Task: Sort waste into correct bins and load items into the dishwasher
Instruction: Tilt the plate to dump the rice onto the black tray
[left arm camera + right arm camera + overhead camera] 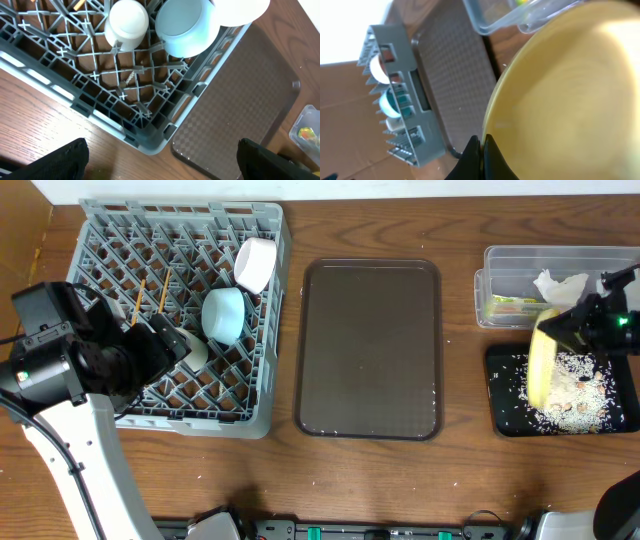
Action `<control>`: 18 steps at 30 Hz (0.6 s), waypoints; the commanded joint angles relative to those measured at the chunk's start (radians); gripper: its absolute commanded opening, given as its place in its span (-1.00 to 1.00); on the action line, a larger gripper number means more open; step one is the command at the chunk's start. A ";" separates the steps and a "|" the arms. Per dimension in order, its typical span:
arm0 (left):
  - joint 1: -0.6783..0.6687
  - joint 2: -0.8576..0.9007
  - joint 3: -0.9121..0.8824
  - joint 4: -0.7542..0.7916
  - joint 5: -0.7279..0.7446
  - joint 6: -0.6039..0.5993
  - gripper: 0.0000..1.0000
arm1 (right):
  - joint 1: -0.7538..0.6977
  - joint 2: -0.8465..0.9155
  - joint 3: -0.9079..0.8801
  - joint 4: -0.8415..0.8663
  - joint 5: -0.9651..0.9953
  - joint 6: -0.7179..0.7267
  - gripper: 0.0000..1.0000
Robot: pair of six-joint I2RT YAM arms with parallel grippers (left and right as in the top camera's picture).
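The grey dish rack at the left holds a pinkish-white bowl, a light blue bowl, a cream cup and wooden chopsticks. My left gripper hovers open and empty over the rack's front; the left wrist view shows its fingers wide apart above the rack's corner. My right gripper is shut on the rim of the yellow plate, tilted on edge over the black tray, which holds rice scraps. The clear tub holds a tissue and a wrapper.
The dark brown serving tray lies between the rack and the bins. The right wrist view shows the plate filling the right of the frame, the fingers pinching its rim, and the tub beyond. Loose rice grains lie on the table near the black tray.
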 commanded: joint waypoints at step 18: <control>0.005 0.001 0.004 -0.003 -0.009 -0.002 0.89 | -0.039 -0.030 0.004 -0.035 -0.232 -0.069 -0.98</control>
